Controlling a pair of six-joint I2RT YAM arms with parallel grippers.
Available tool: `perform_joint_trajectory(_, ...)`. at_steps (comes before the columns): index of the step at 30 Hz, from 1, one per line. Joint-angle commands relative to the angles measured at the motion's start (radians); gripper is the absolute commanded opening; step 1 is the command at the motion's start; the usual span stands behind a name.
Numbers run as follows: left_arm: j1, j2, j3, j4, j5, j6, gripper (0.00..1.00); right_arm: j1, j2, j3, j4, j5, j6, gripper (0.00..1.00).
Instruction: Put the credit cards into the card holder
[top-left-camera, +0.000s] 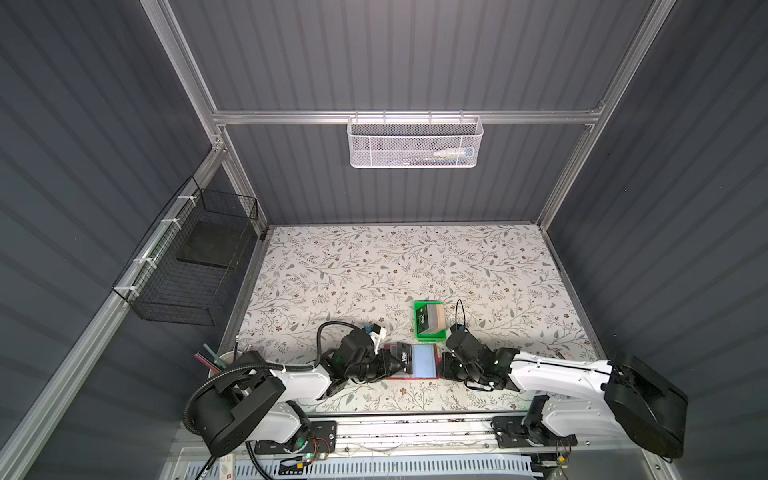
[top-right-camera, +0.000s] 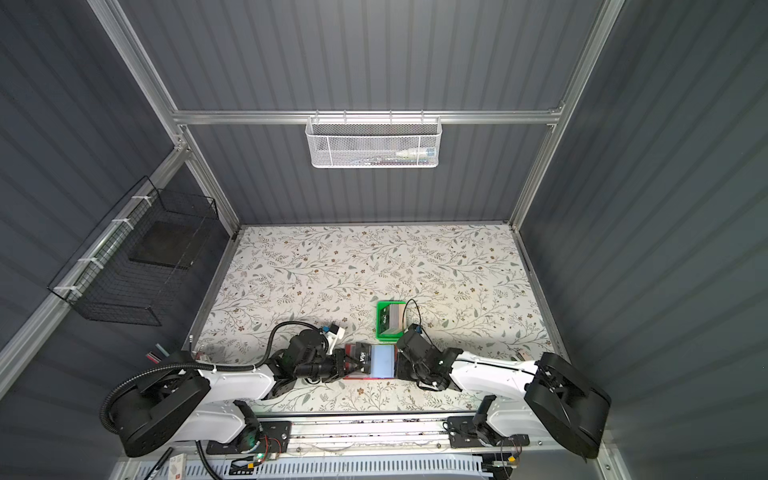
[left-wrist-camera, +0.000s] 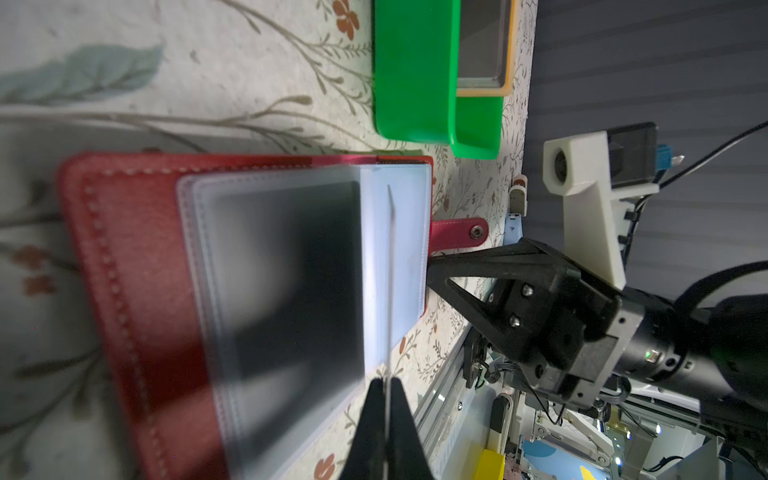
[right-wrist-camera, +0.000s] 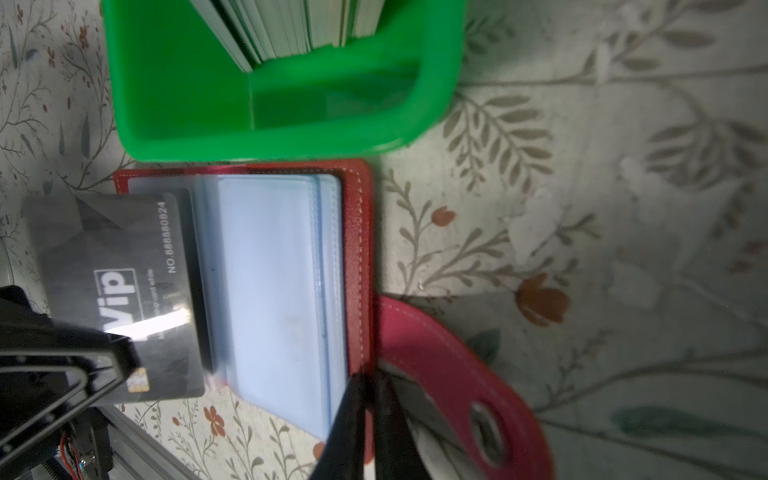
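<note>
The red card holder (top-left-camera: 434, 348) (top-right-camera: 392, 348) lies open near the table's front, clear sleeves (right-wrist-camera: 274, 282) facing up, snap tab (right-wrist-camera: 457, 374) sticking out. My left gripper (left-wrist-camera: 386, 384) (top-left-camera: 392, 361) is shut on a black "Vip" credit card (right-wrist-camera: 116, 282) (top-left-camera: 402, 357), holding it over the holder's left page. That card shows edge-on (left-wrist-camera: 390, 270) in the left wrist view. A dark shape (left-wrist-camera: 291, 270) shows through the left sleeve. My right gripper (right-wrist-camera: 368, 382) (top-left-camera: 442, 365) is closing on the holder's red cover edge beside the tab. More credit cards (right-wrist-camera: 291, 29) (top-left-camera: 432, 318) stand in a green tray (top-left-camera: 419, 332).
The green tray (right-wrist-camera: 174, 104) (left-wrist-camera: 415, 70) sits just behind the holder, nearly touching it. A cup of pens (top-left-camera: 220, 361) stands at the front left corner. A black wire basket (top-left-camera: 187, 266) hangs on the left wall, a white mesh basket (top-left-camera: 413, 141) on the back rail.
</note>
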Motion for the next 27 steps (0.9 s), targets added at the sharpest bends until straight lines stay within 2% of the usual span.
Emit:
perform_joint_trajectory(1,-0.013,0.035,-0.014,0.062,-0.008,-0.019,0.05,0.01,0.011,0.021,-0.027,0.029,-0.002,0.1)
perform_joint_trajectory(11,-0.025,0.069,-0.02,0.054,-0.05,-0.006,0.04,0.021,0.011,0.024,-0.042,0.042,0.001,0.08)
perform_joint_trajectory(27,-0.048,0.138,-0.01,0.134,-0.033,-0.004,0.04,0.032,0.021,0.012,-0.019,0.051,0.014,0.07)
